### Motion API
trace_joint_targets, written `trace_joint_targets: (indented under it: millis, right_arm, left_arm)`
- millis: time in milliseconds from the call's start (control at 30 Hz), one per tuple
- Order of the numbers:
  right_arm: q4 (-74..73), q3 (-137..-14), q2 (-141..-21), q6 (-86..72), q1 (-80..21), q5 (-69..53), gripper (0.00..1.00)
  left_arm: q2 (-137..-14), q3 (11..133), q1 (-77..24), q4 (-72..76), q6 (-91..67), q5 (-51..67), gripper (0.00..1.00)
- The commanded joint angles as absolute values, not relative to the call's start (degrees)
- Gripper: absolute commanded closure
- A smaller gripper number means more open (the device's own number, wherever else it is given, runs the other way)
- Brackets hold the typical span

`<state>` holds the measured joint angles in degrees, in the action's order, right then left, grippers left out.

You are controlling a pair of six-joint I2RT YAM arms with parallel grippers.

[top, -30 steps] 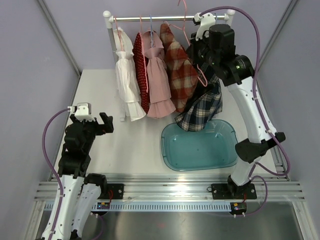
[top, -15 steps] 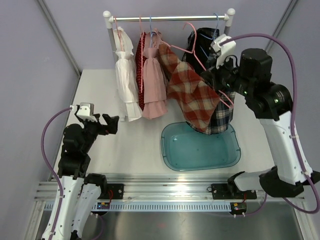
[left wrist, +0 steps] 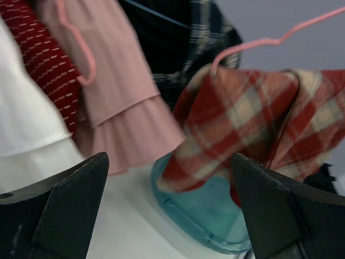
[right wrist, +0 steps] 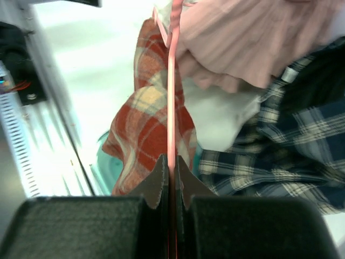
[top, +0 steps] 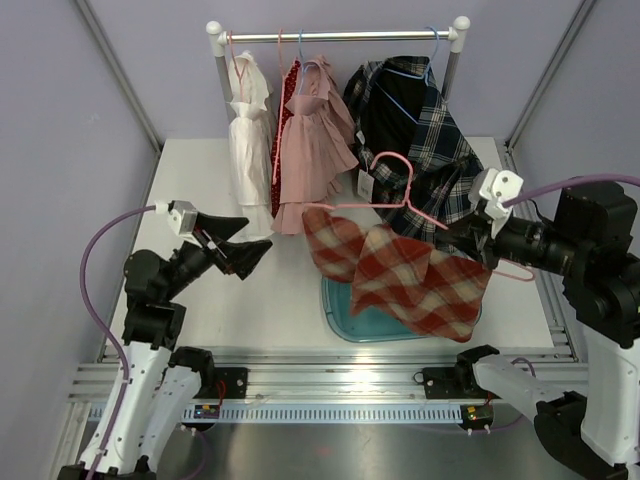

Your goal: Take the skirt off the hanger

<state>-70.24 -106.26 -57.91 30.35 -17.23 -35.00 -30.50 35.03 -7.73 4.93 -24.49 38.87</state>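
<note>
The skirt (top: 400, 275) is red plaid and hangs from a pink wire hanger (top: 390, 156) over the teal basin (top: 330, 300), clear of the rail. My right gripper (top: 462, 238) is shut on the hanger's right end. In the right wrist view its jaws (right wrist: 171, 162) pinch the pink wire (right wrist: 171, 108), and the skirt (right wrist: 145, 118) droops beyond them. My left gripper (top: 250, 238) stands open to the left of the skirt, pointing at it and touching nothing. The left wrist view shows the skirt (left wrist: 253, 124) and hanger (left wrist: 269, 42) ahead of the wide jaws (left wrist: 168, 159).
At the back a clothes rail (top: 340, 36) carries a white dress (top: 248, 130), a red dotted garment (top: 283, 140), a pink dress (top: 315, 140) and a dark plaid garment (top: 420, 130). The basin (left wrist: 215, 216) sits at the table's front right.
My right arm has carried the hanger and skirt off the rail, forward over the basin. The left gripper has swung right towards the skirt.
</note>
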Motion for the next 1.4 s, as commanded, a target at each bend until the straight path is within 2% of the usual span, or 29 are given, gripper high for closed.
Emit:
trace_joint_targets:
  millis: [0, 133, 267, 433, 733, 933, 1000, 1167, 1200, 1267, 1300, 1367]
  right_arm:
    - [-68.1, -104.2, -57.6, 32.8, -16.2, -48.2, 1.0]
    - [-61.2, -99.6, -58.5, 24.7, -15.9, -46.5, 1.0]
    - [-56.8, -99.3, -59.4, 20.4, -15.7, -44.7, 1.0]
    - [-55.0, -97.7, -59.6, 18.5, -15.7, -46.1, 1.0]
    - [-54.1, -95.7, -58.7, 17.8, -15.5, -47.1, 1.0]
    - [-53.8, -94.8, -58.3, 17.8, -15.2, -47.0, 1.0]
    - [-53.6, -94.4, -58.2, 17.6, -15.2, -47.3, 1.0]
    - [-53.4, -94.1, -58.3, 17.4, -14.9, -47.6, 1.0]
    - [-53.3, -94.0, -58.4, 17.4, -14.9, -47.6, 1.0]
    - [-53.1, -94.0, -58.4, 17.1, -14.7, -47.8, 1.0]
    - [-53.0, -94.0, -58.3, 17.1, -14.6, -47.9, 1.0]
    - [-52.9, -93.9, -58.3, 17.0, -14.3, -47.8, 1.0]
  left_arm:
    - [-32.9, 35.8, -11.9, 16.0, -31.0, 46.7, 0.01]
    - [-33.8, 38.4, -24.1, 9.1, -27.4, 38.1, 0.01]
    - [-33.1, 38.4, -37.3, 5.1, -26.6, 23.5, 0.01]
    - [-36.3, 37.8, -47.4, 4.6, -28.1, 9.4, 0.01]
    - [-54.8, 44.1, -53.0, 9.0, -27.4, 1.9, 0.01]
    - [-59.1, 45.9, -55.3, 13.6, -27.0, 0.4, 0.02]
    - [-60.4, 45.9, -55.5, 15.3, -27.3, 0.8, 0.05]
    - [-62.7, 46.9, -56.1, 17.1, -27.1, 3.2, 0.24]
    - [-63.1, 47.0, -56.1, 17.7, -27.2, 3.6, 0.33]
    - [-63.5, 47.5, -56.1, 18.3, -26.9, 5.6, 0.43]
    - [-63.8, 47.8, -56.1, 18.3, -26.7, 6.4, 0.57]
    - [-63.9, 48.0, -56.1, 18.4, -26.5, 8.4, 0.74]
